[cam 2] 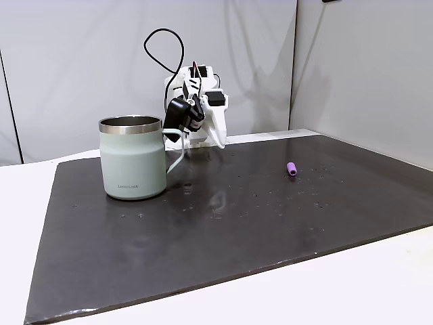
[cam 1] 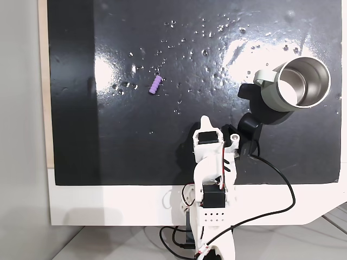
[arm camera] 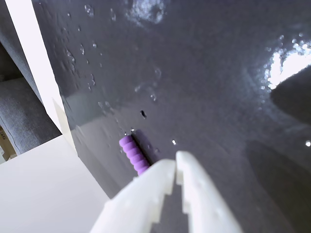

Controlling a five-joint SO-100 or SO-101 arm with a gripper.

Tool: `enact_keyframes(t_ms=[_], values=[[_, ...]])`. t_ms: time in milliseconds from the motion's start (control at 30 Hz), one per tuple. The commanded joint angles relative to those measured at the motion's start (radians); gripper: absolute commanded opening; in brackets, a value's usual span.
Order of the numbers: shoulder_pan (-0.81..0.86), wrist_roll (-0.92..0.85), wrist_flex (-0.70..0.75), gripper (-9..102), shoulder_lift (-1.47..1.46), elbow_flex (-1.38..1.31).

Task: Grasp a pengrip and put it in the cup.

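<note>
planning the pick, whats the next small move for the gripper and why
Probably open the gripper and reach out toward the pengrip. Its tips look closed and empty, well short of the pengrip, which lies alone on the black mat, apart from the cup.

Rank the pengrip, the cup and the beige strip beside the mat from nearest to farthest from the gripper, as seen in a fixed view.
Measured from the gripper in a fixed view:
1. The pengrip, nearest, lying up and to the left.
2. The cup, farther off at the upper right.
3. The beige strip, farthest, along the far left edge.
</note>
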Motion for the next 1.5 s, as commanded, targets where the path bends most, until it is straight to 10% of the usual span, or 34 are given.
enact_keyframes(t_ms=[0, 567, 1467], values=[[-0.017, 0.0, -0.035, 0, 0.014, -0.008], [0.025, -0.13, -0.048, 0, -0.015, -0.087], [-0.236, -0.196, 0.023, 0, -1.373, -1.057]])
